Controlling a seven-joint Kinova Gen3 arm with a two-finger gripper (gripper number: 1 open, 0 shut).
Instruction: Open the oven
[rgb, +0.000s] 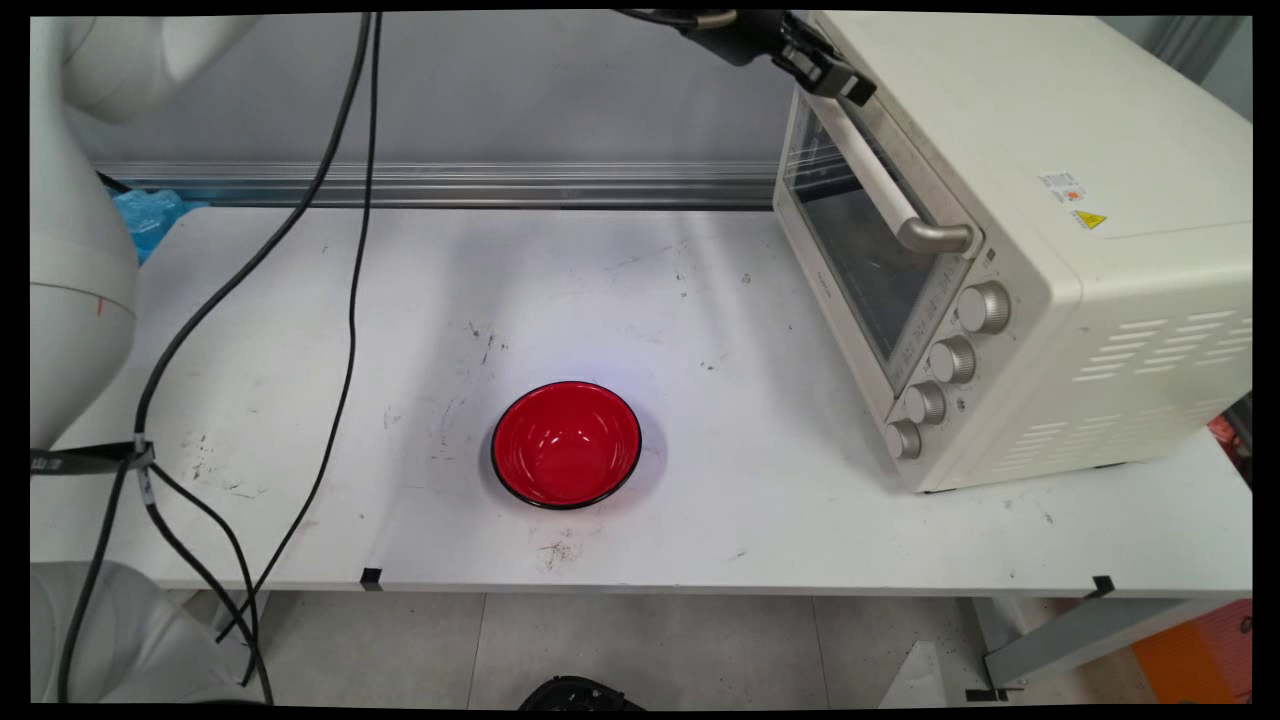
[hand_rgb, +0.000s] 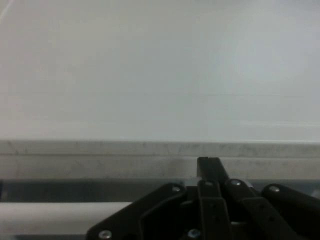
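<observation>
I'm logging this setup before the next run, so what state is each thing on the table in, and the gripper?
Toaster oven: upright at the table's right, glass door shut.
Oven door handle: the gripper is at its far, upper end.
Red bowl: upright, empty, mid-table, nothing touching it.
Gripper: at the oven's top front corner, fingers together in the hand view.

The white table (its top scuffed and flecked with dark marks) carries a red bowl with a black rim near the middle of its front half, standing upright and open to the camera. A cream toaster oven sits on the right end, its glass door and four knobs turned towards the bowl, well apart from it. At the far left edge something blue, perhaps crumpled plastic, seems to lie on the surface.
</observation>
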